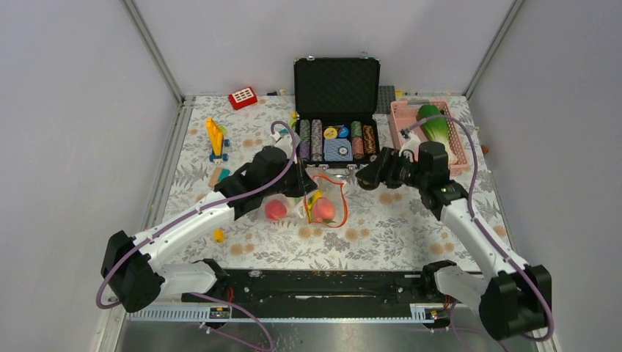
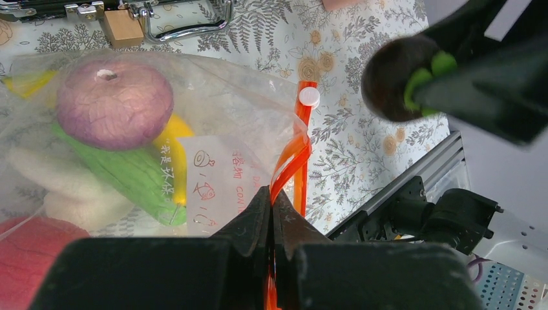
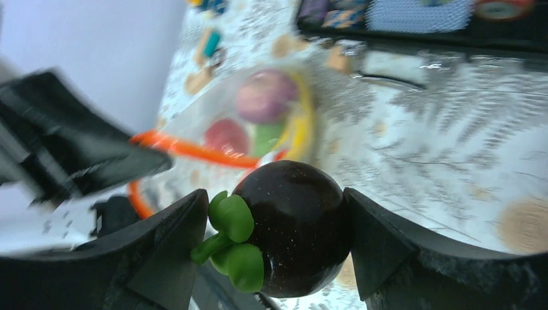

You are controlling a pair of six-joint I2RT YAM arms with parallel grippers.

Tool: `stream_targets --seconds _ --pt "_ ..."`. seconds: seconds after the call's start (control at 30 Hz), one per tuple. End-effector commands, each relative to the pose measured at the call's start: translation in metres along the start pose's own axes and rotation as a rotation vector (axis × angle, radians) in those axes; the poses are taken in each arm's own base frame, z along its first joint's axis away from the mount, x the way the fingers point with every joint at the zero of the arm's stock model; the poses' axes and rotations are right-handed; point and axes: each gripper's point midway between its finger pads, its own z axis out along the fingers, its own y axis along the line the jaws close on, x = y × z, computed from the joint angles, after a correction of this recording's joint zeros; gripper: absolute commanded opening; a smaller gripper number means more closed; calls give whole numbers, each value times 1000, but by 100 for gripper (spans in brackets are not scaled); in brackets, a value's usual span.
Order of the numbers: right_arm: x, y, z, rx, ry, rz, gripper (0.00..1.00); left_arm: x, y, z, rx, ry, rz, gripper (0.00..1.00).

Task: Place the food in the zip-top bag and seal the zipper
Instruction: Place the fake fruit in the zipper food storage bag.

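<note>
The clear zip-top bag [image 1: 328,199] lies at the table's middle with its mouth held open. My left gripper [image 1: 305,186] is shut on its orange-red zipper [image 2: 292,157]. Inside the bag are a purple ball [image 2: 114,103], a green piece [image 2: 129,171], a yellow banana [image 2: 173,132] and a red fruit [image 1: 323,210]. My right gripper [image 1: 364,178] is shut on a dark purple fruit with green leaves [image 3: 294,229], held just right of the bag's mouth [image 3: 213,152]. Another red round fruit [image 1: 275,210] lies in the left part of the bag. The cabbage [image 1: 434,125] lies in the pink basket.
An open black case of poker chips [image 1: 336,139] stands just behind the bag. The pink mesh basket [image 1: 400,130] is at the back right. Building blocks [image 1: 216,141] and a red block [image 1: 243,97] lie at the back left. A small yellow piece [image 1: 218,235] lies at the front left.
</note>
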Motion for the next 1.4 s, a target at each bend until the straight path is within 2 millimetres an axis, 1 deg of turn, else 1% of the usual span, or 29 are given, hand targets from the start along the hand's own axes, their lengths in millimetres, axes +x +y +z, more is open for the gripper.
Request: stream_targets --seconds 0.0,0.07,0.17,0.27,0.37,0.5,0.63,0.7,0.77,0.9,1.0,1.1,1.23,1.27,1.37 --pt "25 68 -13 -310 10 -105 37 -22 -18 -3 46 -60 17 0" --pt "37 75 -12 -320 11 -125 37 -22 -20 -2 51 -55 17 0" --pt "46 79 -5 -305 22 -119 37 -22 -23 -2 68 -47 19 0" --pt "54 92 2 -335 42 -125 38 -22 -24 -4 73 -47 16 0" --pt "58 98 16 -318 47 -108 37 -21 -24 -5 80 -52 10 0" --pt "71 108 31 -302 75 -123 37 -20 -26 -6 89 -48 10 0" --pt "74 95 52 -144 29 -108 37 -18 -27 -7 102 -45 9 0" --pt "70 94 58 -96 -14 -103 42 -17 -30 -8 115 -42 9 0" --pt "69 100 63 -98 -34 -83 45 -17 -31 -8 125 -40 5 0" --pt "74 113 75 -104 -34 -84 45 -14 -38 -9 162 -28 -2 0" --pt "81 119 84 -100 -17 -123 49 -12 -43 -10 184 -19 -5 0" --pt "86 123 90 -93 -9 -150 56 -12 -45 -11 198 -16 -6 0" --pt "88 122 96 -70 -20 -167 63 -10 -45 -12 200 -16 -10 0" --pt "89 122 98 -71 -15 -175 66 -10 -46 -12 202 -16 -9 0" --pt "93 122 100 -62 3 -189 81 -10 -45 -12 201 -18 -10 0"
